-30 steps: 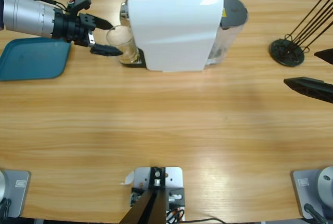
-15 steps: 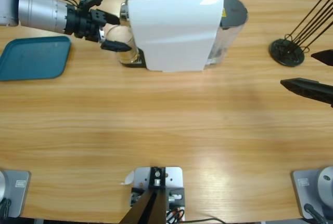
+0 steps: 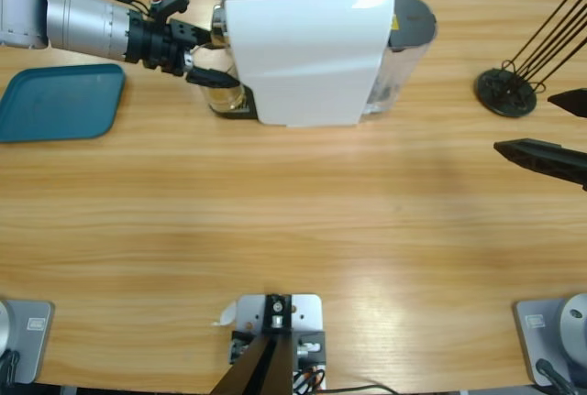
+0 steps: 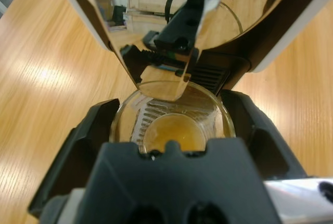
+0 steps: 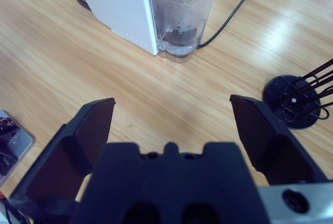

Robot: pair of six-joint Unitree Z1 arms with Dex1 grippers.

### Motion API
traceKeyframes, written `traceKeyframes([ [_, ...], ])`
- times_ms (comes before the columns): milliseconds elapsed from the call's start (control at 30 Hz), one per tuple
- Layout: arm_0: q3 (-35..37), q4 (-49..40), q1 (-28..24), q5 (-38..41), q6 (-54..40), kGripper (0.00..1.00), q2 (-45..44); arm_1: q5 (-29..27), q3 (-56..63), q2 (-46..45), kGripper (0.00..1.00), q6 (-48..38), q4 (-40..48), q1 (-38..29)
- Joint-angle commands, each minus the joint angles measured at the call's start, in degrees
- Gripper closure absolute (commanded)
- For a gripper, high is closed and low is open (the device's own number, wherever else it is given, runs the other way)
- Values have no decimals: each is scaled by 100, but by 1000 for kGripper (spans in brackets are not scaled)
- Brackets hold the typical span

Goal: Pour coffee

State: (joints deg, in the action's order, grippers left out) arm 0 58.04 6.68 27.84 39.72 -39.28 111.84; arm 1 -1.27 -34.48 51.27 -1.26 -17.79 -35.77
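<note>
Now left hand [image 4: 171, 130] straddling glass [image 4: 173, 117] under coffee machine [image 3: 307, 42] spout, jaws either side, firm grip or not can't tell; coffee [image 4: 173, 133] lying shallow inside. Risks: rim clipping spout, glass tipping, spilling. Right hand [image 5: 177, 125] idling open.

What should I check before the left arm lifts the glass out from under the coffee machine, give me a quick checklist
1. Left gripper jaws either side of the glass: ok.
2. Jaws clamped firmly on the glass: cannot tell.
3. Coffee shallow in the glass, low spill risk: ok.
4. Spout overhangs the rim, so draw sideways, not up: not ok for lifting.
5. Blue tray bare for set-down: ok.
6. Right gripper well away: ok.
</note>
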Motion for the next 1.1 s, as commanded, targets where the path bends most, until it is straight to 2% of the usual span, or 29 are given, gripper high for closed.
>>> traceKeyframes([
  [33,39,71,-68,212,43,775,303,83,231,41,0,-68,74,-62],
  [100,27,67,-65,187,43,782,296,83,233,41,0,-68,74,-62],
  [167,-40,62,-68,172,34,1000,251,83,238,34,0,-68,74,-62],
  [433,-446,62,-226,-34,43,1000,-194,83,240,35,0,-68,83,-62],
  [700,-1151,62,-506,-136,118,1000,-1154,83,266,-51,0,-68,92,-62],
  [833,-1346,62,-817,-700,698,1000,-1836,69,269,-140,0,-68,67,-62],
  [933,-1462,53,-949,-1435,1078,1000,-2172,45,277,-235,0,-68,49,-62],
  [1033,-1849,65,-1267,-2020,1681,1000,-2383,73,284,-95,0,-66,100,-62],
  [1100,-2127,137,-1299,-2530,2071,1000,-2543,66,284,-93,0,-59,106,-62],
])
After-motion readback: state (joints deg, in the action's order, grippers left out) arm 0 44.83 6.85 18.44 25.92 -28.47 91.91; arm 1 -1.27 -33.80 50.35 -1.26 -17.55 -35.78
